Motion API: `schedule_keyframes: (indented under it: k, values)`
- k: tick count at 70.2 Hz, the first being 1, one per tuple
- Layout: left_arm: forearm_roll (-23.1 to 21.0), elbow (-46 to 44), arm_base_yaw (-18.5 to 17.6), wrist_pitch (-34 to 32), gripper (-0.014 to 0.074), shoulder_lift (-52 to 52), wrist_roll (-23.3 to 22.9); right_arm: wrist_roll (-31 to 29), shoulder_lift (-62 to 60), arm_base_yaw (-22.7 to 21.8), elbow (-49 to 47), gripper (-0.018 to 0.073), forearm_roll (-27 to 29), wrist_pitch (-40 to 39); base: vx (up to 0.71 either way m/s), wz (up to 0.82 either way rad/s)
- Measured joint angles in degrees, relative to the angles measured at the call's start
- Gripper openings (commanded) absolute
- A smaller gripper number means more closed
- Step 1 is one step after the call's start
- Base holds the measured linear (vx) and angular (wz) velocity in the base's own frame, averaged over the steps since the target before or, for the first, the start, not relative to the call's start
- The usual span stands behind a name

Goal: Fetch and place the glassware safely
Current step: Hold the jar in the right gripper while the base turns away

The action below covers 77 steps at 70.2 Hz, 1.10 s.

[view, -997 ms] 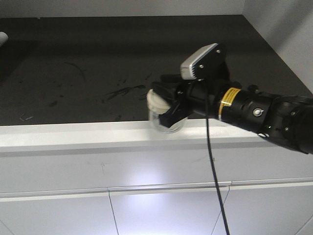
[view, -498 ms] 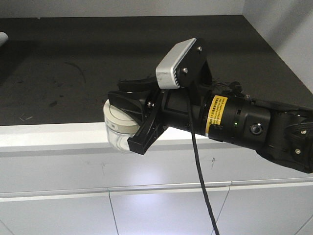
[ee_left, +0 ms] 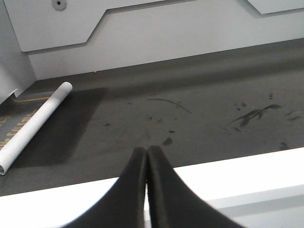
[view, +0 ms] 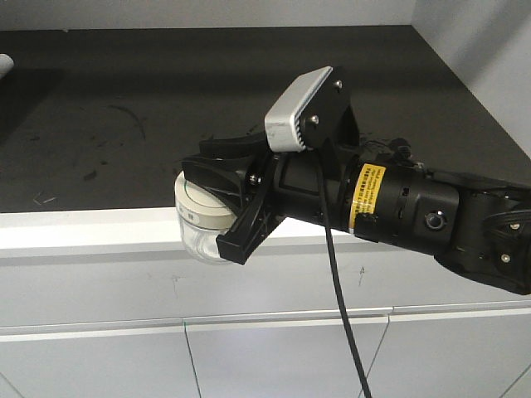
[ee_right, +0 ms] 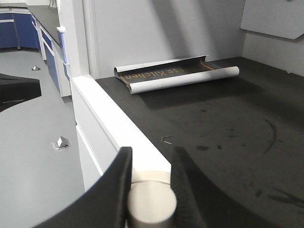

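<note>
The glassware (view: 199, 242) is a small clear jar with a cream-white lid (view: 197, 204). My right gripper (view: 219, 207) is shut on it, one black finger on each side. It is held tilted in the air at the counter's white front edge (view: 91, 228). In the right wrist view the lid's round knob (ee_right: 151, 204) fills the gap between the fingers (ee_right: 121, 175) of the right gripper (ee_right: 152, 160); the glass body is hidden there. My left gripper (ee_left: 146, 152) is shut on nothing, low over the same white edge, and it does not show in the front view.
The dark countertop (view: 166, 108) is scuffed. A rolled white sheet (ee_left: 35, 124) lies at its far left, also seen as a printed roll (ee_right: 180, 76) by the wall. A black cable (view: 334, 282) hangs from the right arm over white drawer fronts (view: 282, 356). A wall rises at right (view: 489, 58).
A moment ago the right arm carried the jar left and towards the camera, from above the counter out to the white front edge. In the last half second it barely moved.
</note>
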Motion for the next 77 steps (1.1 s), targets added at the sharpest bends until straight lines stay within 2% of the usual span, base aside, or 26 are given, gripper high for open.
schedule_keyframes:
  k: [77]
  values:
    - [0.00, 0.00, 0.00, 0.00, -0.0007, 0.00, 0.00, 0.05, 0.00, 0.00, 0.05, -0.0004, -0.06, 0.05, 0.00, 0.01]
